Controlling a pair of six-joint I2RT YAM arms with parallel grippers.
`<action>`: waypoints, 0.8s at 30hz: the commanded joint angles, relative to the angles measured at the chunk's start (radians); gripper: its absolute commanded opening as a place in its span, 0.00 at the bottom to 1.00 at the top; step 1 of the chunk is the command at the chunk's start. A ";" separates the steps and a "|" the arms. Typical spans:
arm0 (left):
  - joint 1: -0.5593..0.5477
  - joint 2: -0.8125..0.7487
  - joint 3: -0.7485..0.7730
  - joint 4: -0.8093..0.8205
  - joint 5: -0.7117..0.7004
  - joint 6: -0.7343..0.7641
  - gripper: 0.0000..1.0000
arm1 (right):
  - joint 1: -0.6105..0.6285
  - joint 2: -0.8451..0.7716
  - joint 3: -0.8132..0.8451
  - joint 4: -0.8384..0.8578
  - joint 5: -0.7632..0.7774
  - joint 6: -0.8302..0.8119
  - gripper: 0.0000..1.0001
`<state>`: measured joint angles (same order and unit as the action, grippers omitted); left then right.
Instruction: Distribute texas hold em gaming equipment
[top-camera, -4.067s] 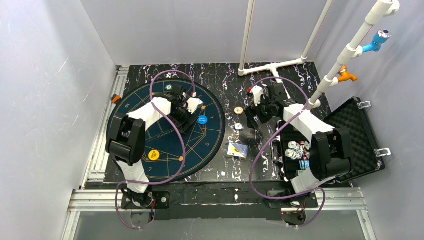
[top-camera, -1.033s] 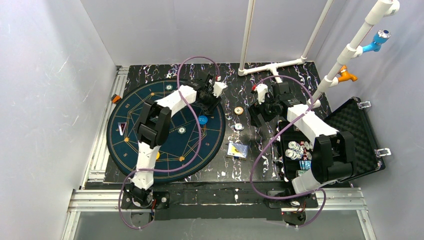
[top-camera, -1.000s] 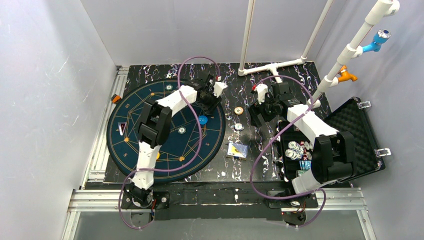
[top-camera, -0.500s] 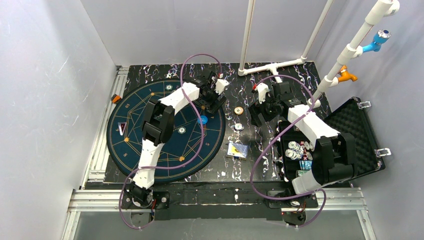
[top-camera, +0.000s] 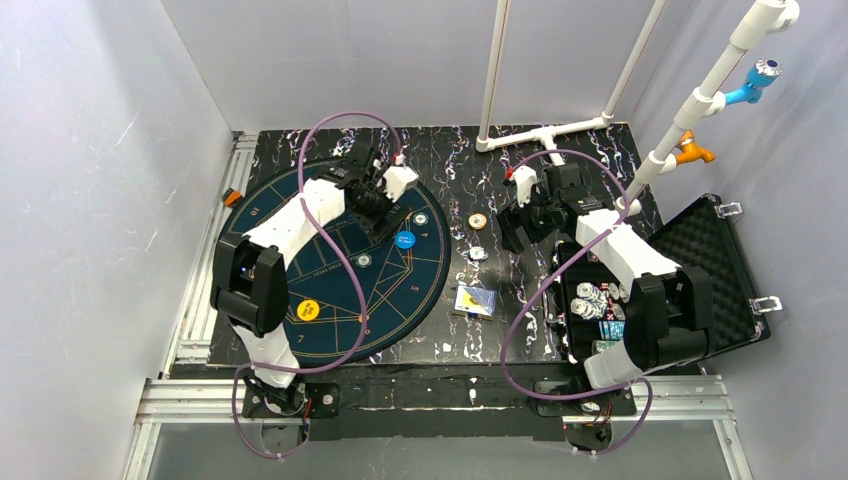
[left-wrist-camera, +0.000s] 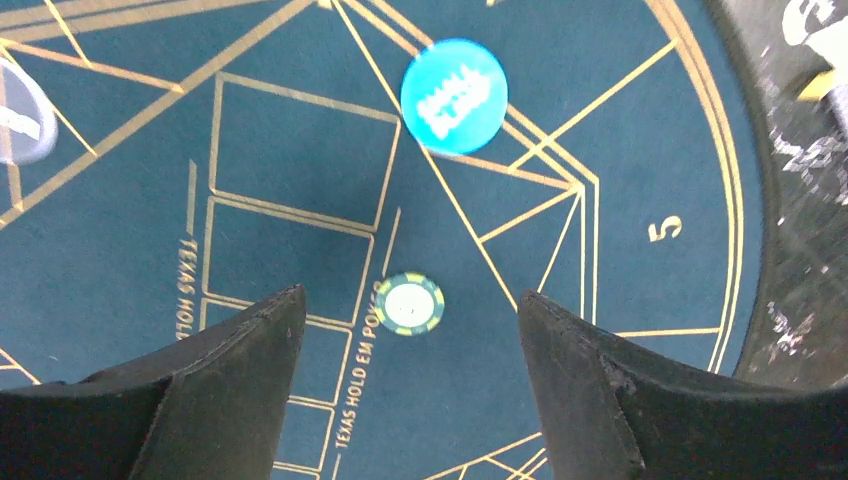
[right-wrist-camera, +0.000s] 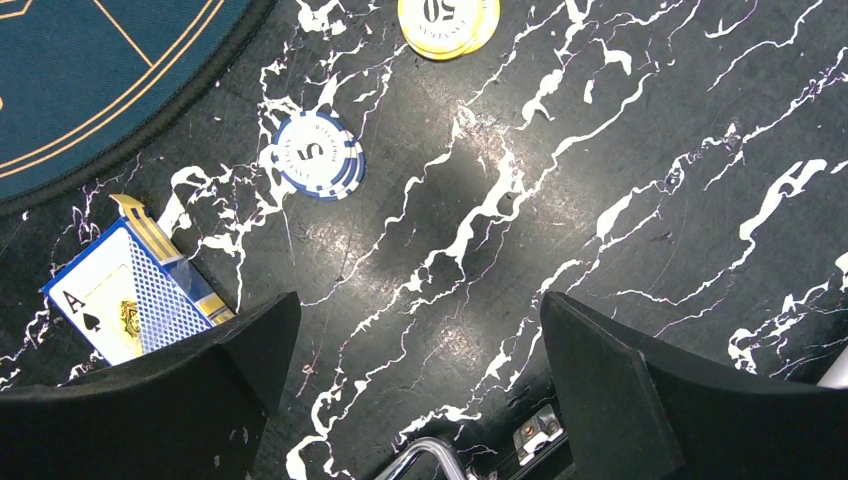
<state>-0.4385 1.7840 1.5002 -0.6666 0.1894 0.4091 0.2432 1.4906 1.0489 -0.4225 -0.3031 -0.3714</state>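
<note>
- The left gripper is held above the round dark-blue mat, its jaws spread apart and nothing pinched between them
- A green-edged poker chip is seen lying flat on the mat, below the gap between the two fingers and beside the printed gold lettering
- A blue button disc lies on the mat apart from that chip, and a yellow button disc lies nearer the arm bases
- The right gripper is held over the black marbled table, jaws spread wide and empty
- On the table just off the mat are found a blue-and-white chip, a yellow chip and a pack of playing cards showing an ace of spades
- More chips are seen inside the open black case
</note>
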 joint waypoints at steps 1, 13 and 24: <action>0.027 -0.024 -0.120 -0.044 -0.022 0.038 0.75 | -0.005 -0.015 -0.003 0.008 -0.027 -0.011 1.00; 0.041 0.014 -0.268 0.091 -0.114 0.063 0.70 | -0.004 -0.010 -0.004 0.005 -0.026 -0.012 1.00; 0.039 0.090 -0.278 0.131 -0.103 0.052 0.60 | -0.006 -0.003 -0.003 0.005 -0.026 -0.011 1.00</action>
<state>-0.4011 1.8503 1.2366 -0.5442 0.0868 0.4606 0.2432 1.4906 1.0489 -0.4225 -0.3149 -0.3717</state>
